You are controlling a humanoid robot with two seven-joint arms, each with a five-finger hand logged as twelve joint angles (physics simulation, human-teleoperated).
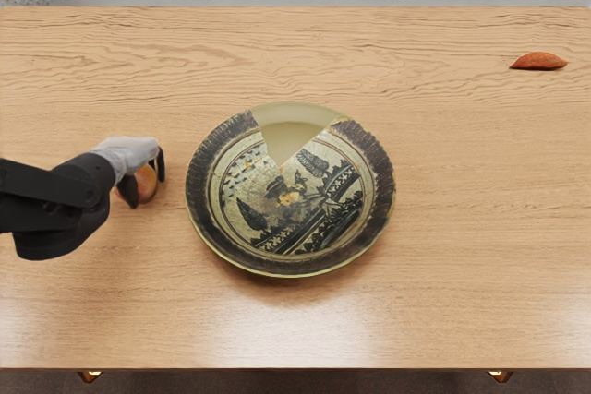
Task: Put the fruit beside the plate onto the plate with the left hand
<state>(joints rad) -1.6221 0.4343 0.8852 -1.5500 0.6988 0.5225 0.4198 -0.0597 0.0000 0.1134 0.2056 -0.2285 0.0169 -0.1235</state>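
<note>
Fruit (147, 183): small, orange and round, left of the plate (198, 182), near its rim but not touching it, half hidden by fingers.
Left hand (135, 165): reaching in from left of the plate, fingers curled down around the fruit and closed on it.
Plate: round, dark painted pattern, with one plain wedge on its far side.
Red-brown piece (538, 61): beyond the plate to its right, well apart.
Table (462, 274): light wood, under the plate.
</note>
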